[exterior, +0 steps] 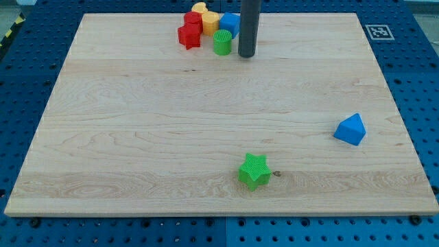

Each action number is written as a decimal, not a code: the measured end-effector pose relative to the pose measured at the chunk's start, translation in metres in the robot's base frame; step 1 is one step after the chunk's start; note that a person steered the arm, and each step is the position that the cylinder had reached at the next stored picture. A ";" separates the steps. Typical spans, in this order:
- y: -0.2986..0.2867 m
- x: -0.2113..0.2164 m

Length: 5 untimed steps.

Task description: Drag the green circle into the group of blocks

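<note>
The green circle (222, 42), a short green cylinder, stands near the view's top centre, touching or almost touching a group of blocks. That group holds a red block (189, 36), a second red block (193, 18), yellow blocks (206, 16) and a blue block (230, 23). My tip (247, 55) rests on the board just to the right of the green circle, a small gap apart. The rod rises out of the view's top and hides part of the blue block.
A green star (254, 171) lies near the view's bottom centre. A blue triangular block (351, 130) lies at the view's right. The wooden board (137, 137) sits on a blue pegboard table, with a marker tag (378, 31) at the top right.
</note>
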<state>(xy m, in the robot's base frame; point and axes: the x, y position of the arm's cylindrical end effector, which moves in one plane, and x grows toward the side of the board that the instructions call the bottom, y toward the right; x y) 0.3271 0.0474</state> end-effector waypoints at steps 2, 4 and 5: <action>-0.015 -0.034; -0.010 -0.041; -0.012 -0.002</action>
<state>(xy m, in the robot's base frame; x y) 0.3247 0.0355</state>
